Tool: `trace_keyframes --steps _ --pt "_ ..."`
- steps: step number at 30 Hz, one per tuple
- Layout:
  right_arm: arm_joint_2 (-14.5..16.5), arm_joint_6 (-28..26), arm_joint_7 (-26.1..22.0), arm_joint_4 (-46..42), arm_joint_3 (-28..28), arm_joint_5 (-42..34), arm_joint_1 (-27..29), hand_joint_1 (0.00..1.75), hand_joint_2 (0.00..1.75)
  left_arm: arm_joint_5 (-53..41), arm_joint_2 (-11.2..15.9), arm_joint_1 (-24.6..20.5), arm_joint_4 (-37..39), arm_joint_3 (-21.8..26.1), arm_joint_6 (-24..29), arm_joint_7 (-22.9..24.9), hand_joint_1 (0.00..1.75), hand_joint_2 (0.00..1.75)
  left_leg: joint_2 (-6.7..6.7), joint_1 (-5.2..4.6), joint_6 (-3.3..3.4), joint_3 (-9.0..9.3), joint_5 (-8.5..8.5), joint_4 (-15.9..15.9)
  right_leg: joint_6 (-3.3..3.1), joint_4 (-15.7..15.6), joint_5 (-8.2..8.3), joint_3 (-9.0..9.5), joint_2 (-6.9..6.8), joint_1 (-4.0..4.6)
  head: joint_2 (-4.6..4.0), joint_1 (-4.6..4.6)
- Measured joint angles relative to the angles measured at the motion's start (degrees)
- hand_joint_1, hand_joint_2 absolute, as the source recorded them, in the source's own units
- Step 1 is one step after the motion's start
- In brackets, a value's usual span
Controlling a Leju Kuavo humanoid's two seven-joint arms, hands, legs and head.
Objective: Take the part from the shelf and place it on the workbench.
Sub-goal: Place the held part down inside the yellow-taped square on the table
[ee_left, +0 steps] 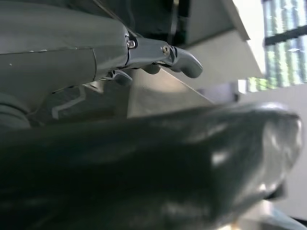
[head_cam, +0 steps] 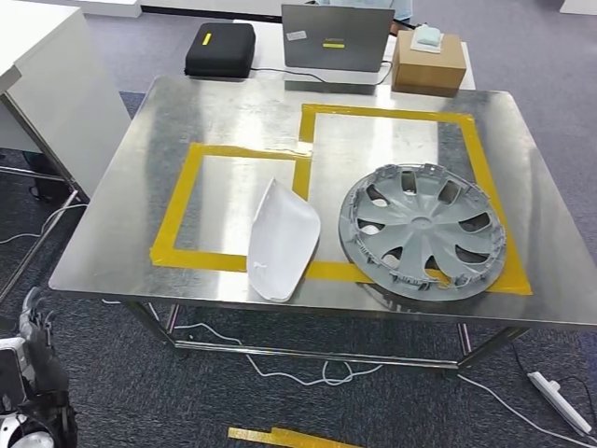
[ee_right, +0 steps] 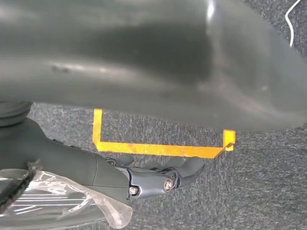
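1. While the left hand (head_cam: 32,327) hung low beside the table (head_cam: 127,233), fingers apart and empty, the right hand (ee_right: 159,179) hung over carpet, holding nothing
2. One white part (head_cam: 282,238) and one grey hubcap (head_cam: 421,229) lay on the table

A steel workbench (head_cam: 176,107) stands on grey carpet (head_cam: 395,401), marked with two adjoining squares of yellow tape (head_cam: 185,177). A white curved part (head_cam: 282,241) lies across the near tape line, just beside a grey wheel cover (head_cam: 423,229) resting in the right-hand square.
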Motion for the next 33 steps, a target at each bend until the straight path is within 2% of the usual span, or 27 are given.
trace_keyframes --steps 1,2,3,4,5,7,8,9,10,12,13,14,16,17,18,19,20,22,23,24,25,27,28,29,30,32,33 --pt "0.0 -0.34 0.27 -0.37 0.39 -0.29 0.14 0.0 0.0 -0.73 -0.84 0.35 1.76 2.28 -0.07 -0.09 0.0 0.0 0.35 0.0 0.04 -0.29 0.16 -0.01 0.11 3.94 -2.47 -1.3 -0.47 -0.03 -0.01 0.05" --pt "0.0 -0.61 0.49 -0.68 0.73 -0.5 0.28 0.0 0.0 -1.41 -1.65 0.61 3.42 4.43 -0.27 -0.27 0.0 0.0 0.7 0.0 -0.01 -0.62 0.36 0.0 0.24 7.41 -4.25 -2.32 -0.65 -0.06 0.0 0.04" --pt "0.0 -0.8 0.63 -0.95 1.0 -0.64 0.46 0.0 0.0 -1.96 -2.43 0.75 4.81 6.26 -0.54 -0.45 0.0 0.0 0.97 0.0 -0.13 -0.98 0.62 0.02 0.33 9.29 -5.01 -2.47 -0.72 -0.07 0.01 0.03" --pt "0.0 -0.91 0.7 -1.19 1.23 -0.71 0.65 0.0 0.0 -2.45 -3.14 0.82 5.92 7.84 -0.83 -0.55 0.0 0.0 1.11 0.03 -0.3 -1.34 0.91 0.03 0.36 8.83 -4.62 -1.4 -0.76 -0.08 0.01 0.04" --pt "0.0 -0.97 0.74 -1.42 1.44 -0.76 0.79 0.0 0.0 -2.88 -3.81 0.84 6.75 9.14 -1.13 -0.56 0.0 0.0 1.16 0.07 -0.51 -1.67 1.21 0.05 0.33 5.95 -3.32 0.9 -0.83 -0.1 0.02 0.04" --pt "0.0 -1.0 0.77 -1.87 1.75 -0.78 0.85 0.0 0.0 -3.65 -4.83 0.77 7.67 11.05 -1.57 -0.41 0.0 0.0 1.16 0.07 -1.07 -2.15 1.81 0.19 0.06 -3.09 -0.73 7.3 -1.04 -0.05 0.02 0.05" --pt "0.0 -1.03 0.78 -2.09 1.9 -0.82 0.86 0.0 0.0 -3.99 -5.25 0.71 7.94 11.82 -1.67 -0.13 0.0 0.0 1.16 0.04 -1.41 -2.21 2.12 0.26 -0.18 -6.31 0.06 9.39 -1.07 0.03 0.02 -0.04" --pt "0.01 -1.09 0.89 -2.28 2.04 -0.92 0.89 0.0 0.0 -4.44 -5.6 0.62 8.23 12.52 -1.67 0.41 0.0 0.0 1.16 0.02 -1.77 -2.23 2.42 0.35 -0.46 -8.14 0.29 10.51 -1.05 0.13 0.01 -0.12" --pt "0.01 -1.15 1.25 -2.49 2.2 -1.14 0.98 0.0 0.0 -5.04 -5.95 0.5 8.7 13.27 -1.61 1.26 0.0 0.0 1.16 0.01 -2.18 -2.23 2.77 0.31 -0.82 -8.55 0.36 10.62 -0.98 0.27 0.01 -0.23" --pt "0.03 -0.98 2.77 -3.36 2.48 -1.88 1.7 0.0 0.0 -7.16 -6.69 0.28 10.43 15.28 -1.63 3.12 0.0 0.0 1.1 0.14 -2.99 -2.39 3.07 0.31 -1.7 -8.59 1.0 9.8 -0.99 0.25 0.01 -0.32" --pt "0.03 -0.64 3.87 -4.11 2.63 -2.33 2.3 0.0 0.0 -8.92 -7.0 0.28 11.79 16.58 -1.87 3.72 0.0 0.0 1.02 0.22 -3.38 -2.68 1.97 0.94 -2.21 -8.62 1.51 9.35 -1.07 0.19 0.01 -0.35" --pt "0.04 -0.25 4.89 -5.03 2.8 -2.73 3.03 0.0 0.0 -11.12 -7.24 0.31 13.41 18.03 -2.25 3.98 0.0 0.0 0.95 0.29 -3.74 -3.16 -0.21 2.58 -2.64 -8.7 2.09 8.8 -1.17 0.1 0.01 -0.39" --pt "0.04 0.33 6.48 -6.76 3.11 -3.38 4.38 0.0 0.0 -16.19 -7.67 0.21 17.46 21.23 -3.47 4.13 0.0 0.0 0.86 0.44 -4.31 -4.46 -6.55 8.99 -3.08 -8.66 3.16 7.49 -1.27 0.16 0.0 -0.48" --pt "0.04 0.42 6.99 -7.48 3.32 -3.63 4.92 0.0 0.0 -18.75 -7.97 0.05 19.76 23.05 -4.29 4.21 0.0 0.0 0.86 0.51 -4.48 -4.88 -8.89 12.66 -3.12 -8.6 3.7 6.76 -1.28 0.25 0.0 -0.51" --pt "0.04 0.44 7.41 -8.11 3.52 -3.82 5.34 0.0 0.0 -21.3 -8.33 -0.1 21.97 24.93 -5.27 4.29 0.0 0.0 0.86 0.56 -4.56 -4.83 -9.96 15.34 -3.13 -8.5 4.23 6.08 -1.3 0.35 -0.01 -0.5" --pt "0.04 0.39 7.79 -8.7 3.74 -3.93 5.68 0.0 0.0 -24.15 -8.83 -0.22 24.03 26.97 -6.48 4.38 0.0 0.0 0.85 0.6 -4.51 -3.95 -9.66 16.28 -3.11 -8.35 4.73 5.45 -1.3 0.46 0.0 -0.51" --pt "0.04 0.33 8.14 -9.24 3.95 -4.0 5.98 0.0 0.0 -27.23 -9.37 -0.34 25.73 29.0 -7.82 4.49 0.0 0.0 0.84 0.61 -4.33 -2.08 -8.32 14.95 -3.04 -8.13 5.2 4.86 -1.29 0.57 0.01 -0.5" --pt "0.04 0.27 8.67 -10.18 4.43 -3.89 6.48 0.0 0.0 -34.49 -10.6 -0.59 28.09 32.82 -10.76 4.76 0.0 0.0 0.71 0.5 -3.63 4.0 -5.8 7.15 -2.79 -7.64 6.02 3.84 -1.27 0.77 0.01 -0.49" --pt "0.04 0.47 8.87 -10.55 4.65 -3.67 6.63 0.0 0.0 -38.32 -11.14 -0.66 28.85 34.27 -12.01 4.9 0.0 0.0 0.61 0.39 -3.19 6.91 -5.48 2.8 -2.58 -7.4 6.39 3.37 -1.27 0.89 0.01 -0.47" --pt "0.04 0.87 9.02 -10.83 4.82 -3.31 6.71 0.0 0.0 -42.2 -11.58 -0.69 29.51 35.37 -13.19 5.02 0.0 0.0 0.52 0.24 -2.82 8.83 -5.65 -0.37 -2.33 -7.22 6.78 3.01 -1.31 0.98 0.0 -0.46" --pt "0.04 1.39 9.16 -11.04 4.91 -2.9 6.74 0.0 0.0 -45.49 -11.95 -0.68 30.07 36.22 -14.27 5.12 0.0 0.0 0.45 0.07 -2.48 9.66 -5.94 -2.06 -2.01 -7.13 7.19 2.72 -1.35 1.01 0.0 -0.46" --pt "0.04 2.43 9.32 -11.22 4.97 -1.95 6.79 0.0 0.0 -50.12 -12.83 -0.8 31.03 38.21 -16.81 5.19 0.0 0.0 0.6 0.02 -1.74 9.01 -5.4 -2.72 -1.3 -7.06 7.89 2.19 -1.35 0.95 0.01 -0.51" --pt "0.04 2.72 9.33 -11.25 5.0 -1.52 6.82 0.0 0.0 -51.68 -13.3 -1.07 31.44 39.47 -18.23 4.99 0.0 0.0 0.74 0.08 -1.28 8.39 -4.81 -2.82 -0.96 -6.64 7.23 1.7 -1.28 0.88 0.01 -0.47" --pt "0.04 2.9 9.27 -11.25 5.06 -1.12 6.82 0.0 0.0 -53.11 -13.73 -1.45 31.84 40.82 -19.59 4.59 0.0 0.0 0.9 0.19 -0.81 7.65 -4.11 -2.96 -0.67 -5.39 5.52 0.95 -1.2 0.82 0.01 -0.33" --pt "0.04 3.0 9.2 -11.25 5.17 -0.81 6.78 0.0 0.0 -54.51 -14.09 -1.94 32.3 42.19 -20.82 3.99 0.0 0.0 1.06 0.25 -0.46 6.79 -3.4 -3.05 -0.43 -2.95 2.8 0.02 -1.14 0.72 0.01 -0.2" --pt "0.04 3.12 9.07 -11.25 5.4 -0.39 6.63 0.0 0.0 -56.56 -14.51 -2.9 33.28 44.84 -22.55 2.81 0.0 0.0 1.25 0.1 -0.12 5.04 -2.04 -2.95 0.01 4.33 -2.8 -1.71 -1.13 0.56 0.01 0.04" --pt "0.04 3.17 9.04 -11.25 5.48 -0.24 6.57 0.0 0.0 -57.21 -14.69 -3.32 33.77 45.98 -23.07 2.35 0.0 0.0 1.35 0.03 -0.13 4.11 -1.37 -2.82 0.17 7.43 -4.01 -1.9 -1.14 0.52 0.01 0.05"
